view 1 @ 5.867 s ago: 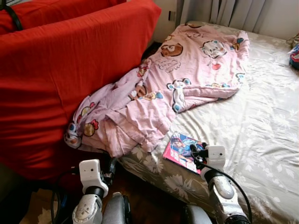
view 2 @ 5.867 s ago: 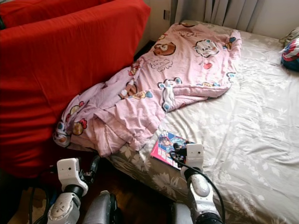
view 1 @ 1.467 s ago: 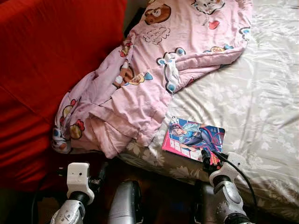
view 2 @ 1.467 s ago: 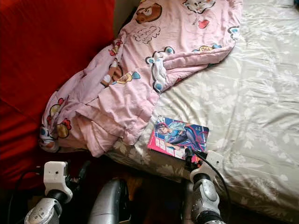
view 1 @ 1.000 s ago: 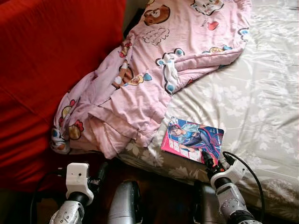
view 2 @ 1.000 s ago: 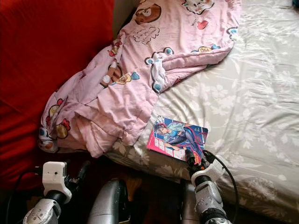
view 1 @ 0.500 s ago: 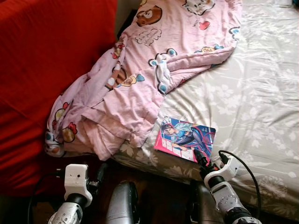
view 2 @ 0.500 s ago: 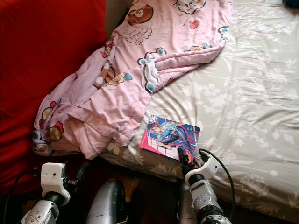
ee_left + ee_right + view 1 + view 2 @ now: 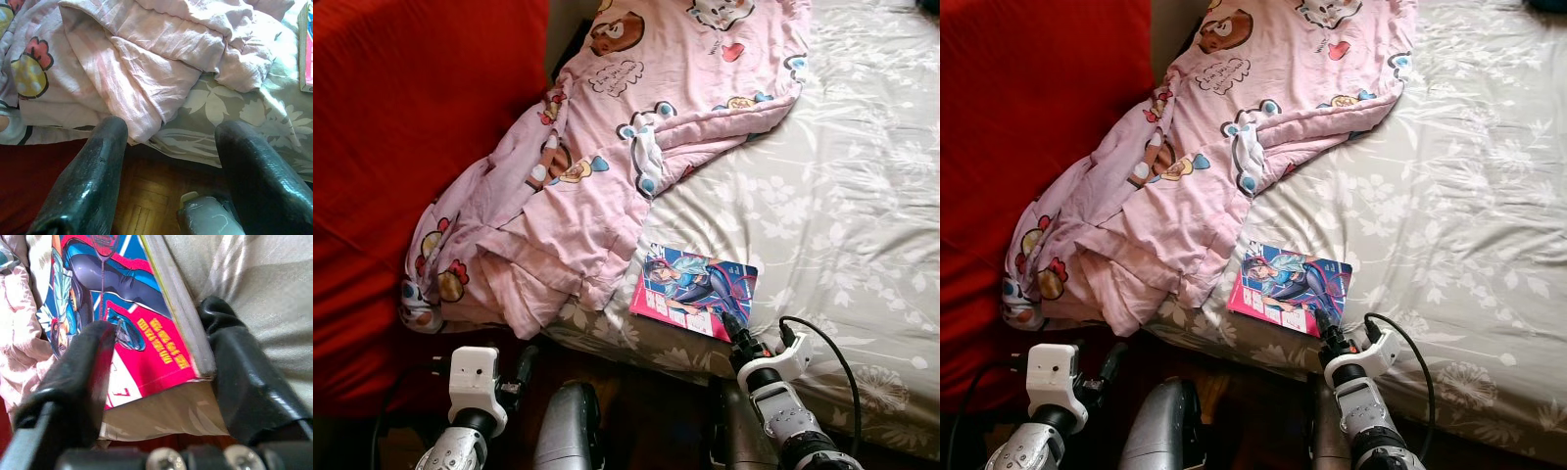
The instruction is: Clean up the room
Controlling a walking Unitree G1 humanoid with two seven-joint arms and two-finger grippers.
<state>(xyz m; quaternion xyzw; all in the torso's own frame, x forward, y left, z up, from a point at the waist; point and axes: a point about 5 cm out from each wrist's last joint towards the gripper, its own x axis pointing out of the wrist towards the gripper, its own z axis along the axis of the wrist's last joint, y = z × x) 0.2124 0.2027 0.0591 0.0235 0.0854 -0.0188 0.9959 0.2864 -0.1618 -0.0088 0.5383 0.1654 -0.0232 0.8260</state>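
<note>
I see the book on the bed, just right of the blanket; sofa left of the blanket.

The right gripper reaches forward, jaws parted; the left gripper hangs low, its black fingers spread wide.

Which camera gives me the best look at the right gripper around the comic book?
The right wrist view: the right gripper straddles the comic book's near corner, one finger over its cover, one beside it on the bedsheet. Eye views show them small; left wrist view catches the book's edge.
</note>
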